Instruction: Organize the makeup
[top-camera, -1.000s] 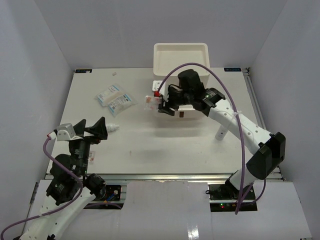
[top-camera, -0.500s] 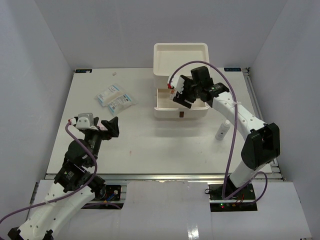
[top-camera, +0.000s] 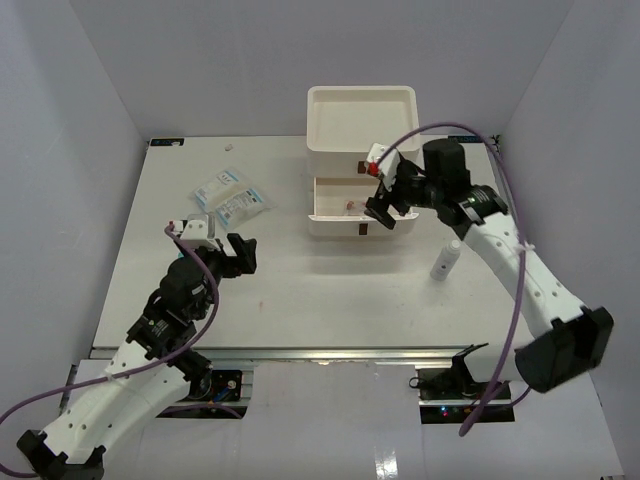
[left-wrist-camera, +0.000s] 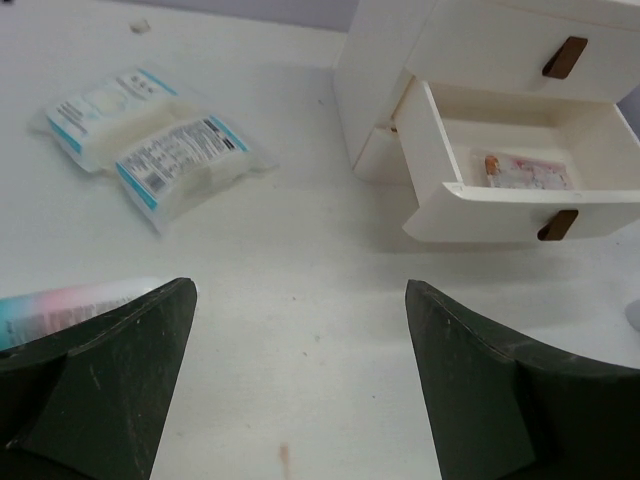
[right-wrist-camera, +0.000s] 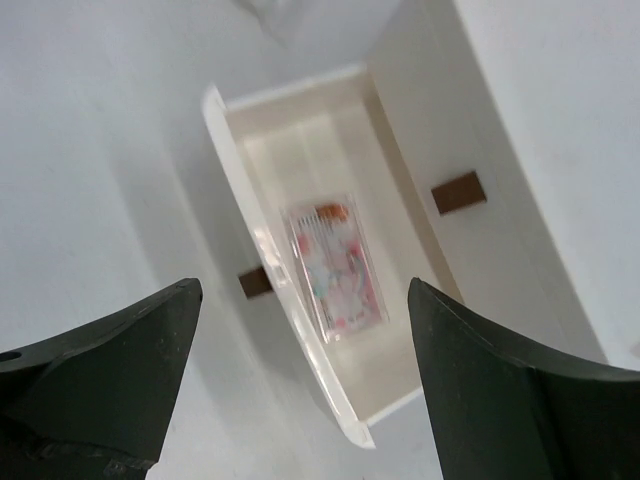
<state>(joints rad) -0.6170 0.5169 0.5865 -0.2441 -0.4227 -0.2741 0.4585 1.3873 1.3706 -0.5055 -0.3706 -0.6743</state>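
Observation:
The pink-labelled packet (right-wrist-camera: 335, 265) lies flat in the open bottom drawer (top-camera: 330, 212) of the white drawer box (top-camera: 360, 110); it also shows in the left wrist view (left-wrist-camera: 525, 172). My right gripper (top-camera: 383, 207) is open and empty, above the drawer's right end (right-wrist-camera: 305, 290). Two clear packets with white-blue contents (top-camera: 230, 200) lie on the table at the left (left-wrist-camera: 140, 140). A pink-blue tube (left-wrist-camera: 70, 305) lies beside my left finger. My left gripper (top-camera: 238, 255) is open and empty, well above the table (left-wrist-camera: 300, 290). A slim white tube (top-camera: 445, 260) stands right of the box. The sponges are out of view.
The box's other drawer is shut, with a brown handle (left-wrist-camera: 565, 57). The open drawer's front (left-wrist-camera: 520, 215) juts toward the table's middle. A small white scrap (top-camera: 229, 147) lies near the back edge. Grey walls close in the table on three sides.
My right gripper carried the pink-labelled packet over the open drawer, let it go inside and drew back to the right. My left arm swung right, toward the middle of the table.

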